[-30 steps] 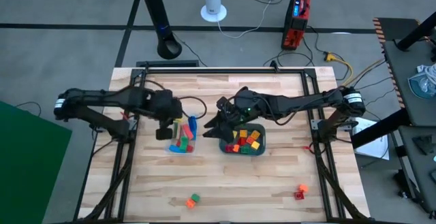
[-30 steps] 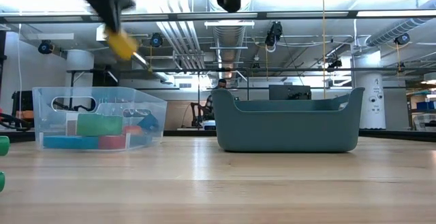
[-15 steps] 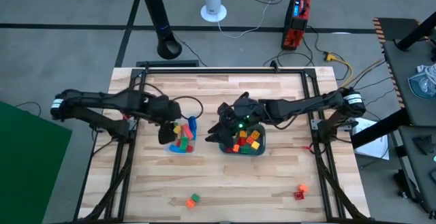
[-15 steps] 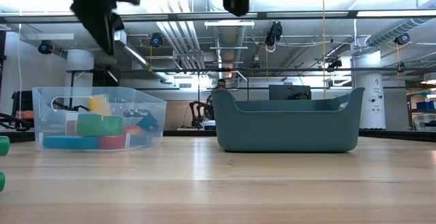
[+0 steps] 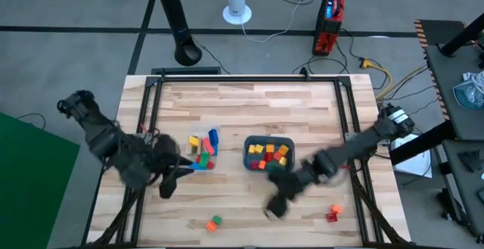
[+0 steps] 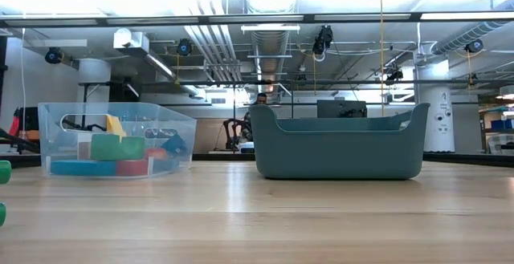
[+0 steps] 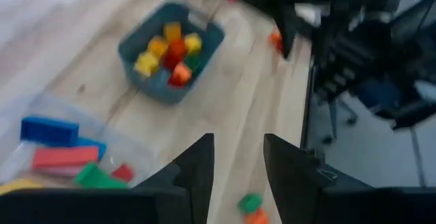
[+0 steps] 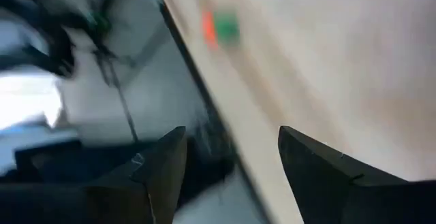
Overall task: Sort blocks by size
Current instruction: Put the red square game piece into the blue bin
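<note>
Long blocks (image 5: 203, 152) in blue, red, green and yellow lie in the clear container (image 6: 116, 140). Small cubes (image 5: 268, 154) fill the teal tray (image 5: 290, 144). A green and an orange block (image 5: 214, 222) rest on the table near its front edge, and an orange and a red one (image 5: 333, 214) lie at the near right. My left gripper (image 5: 168, 188) hovers open, near-left of the clear container. My right gripper (image 5: 274, 206) is open over bare table, nearer than the tray. In the right wrist view the green and orange pair (image 8: 221, 28) shows ahead.
A black frame rail (image 5: 144, 113) runs around the tabletop's edges. Bare wood (image 5: 249, 105) lies behind the two containers, and more between them and the front edge. In the low view a green block (image 6: 4, 172) shows at the left border.
My left gripper has let go of a yellow block, which now lies in the clear container, then drawn back toward the table's near left. My right gripper has left the space over the teal tray and swung toward the near edge.
</note>
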`<action>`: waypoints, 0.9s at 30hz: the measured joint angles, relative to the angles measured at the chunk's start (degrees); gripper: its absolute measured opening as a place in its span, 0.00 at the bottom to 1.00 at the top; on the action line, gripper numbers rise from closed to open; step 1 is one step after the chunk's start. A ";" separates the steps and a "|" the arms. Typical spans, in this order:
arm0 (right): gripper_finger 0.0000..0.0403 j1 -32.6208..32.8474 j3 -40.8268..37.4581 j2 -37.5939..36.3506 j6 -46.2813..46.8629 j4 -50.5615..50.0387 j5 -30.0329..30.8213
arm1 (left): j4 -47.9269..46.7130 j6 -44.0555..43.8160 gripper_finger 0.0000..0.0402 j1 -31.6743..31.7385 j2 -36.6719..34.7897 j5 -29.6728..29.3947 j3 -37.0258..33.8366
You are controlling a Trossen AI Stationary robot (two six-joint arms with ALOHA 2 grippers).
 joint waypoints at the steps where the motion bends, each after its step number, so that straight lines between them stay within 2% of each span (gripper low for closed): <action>1: 0.55 2.77 0.02 -0.22 4.00 -3.12 -0.28 | 0.03 -1.12 0.28 -2.44 1.05 -3.63 0.92; 3: 0.55 8.43 0.04 -0.31 12.19 -8.57 -0.51 | -0.11 -2.02 0.28 -6.28 3.23 -9.68 3.01; 5: 0.56 13.86 0.02 -0.31 20.58 -13.17 -0.34 | -0.20 -1.96 0.28 -8.42 5.55 -12.98 5.29; 8: 0.58 21.47 -0.22 -0.19 32.69 -17.57 0.25 | -1.54 -1.82 0.28 -8.89 8.93 -13.86 8.88; 12: 0.60 28.22 -2.29 -0.03 47.31 -18.69 1.21 | -5.46 -1.35 0.28 -8.83 12.82 -14.27 13.56; 17: 0.64 30.99 -8.01 -0.05 57.27 -19.37 1.11 | -11.28 -1.46 0.28 -8.81 16.04 -15.03 16.75; 20: 0.66 31.52 -12.01 -0.05 61.41 -19.05 0.79 | -11.57 -1.78 0.28 -8.77 16.66 -15.07 16.93; 27: 0.65 31.58 -20.71 -0.07 65.30 -13.78 -0.30 | -11.55 -4.65 0.28 -8.79 16.88 -15.01 16.88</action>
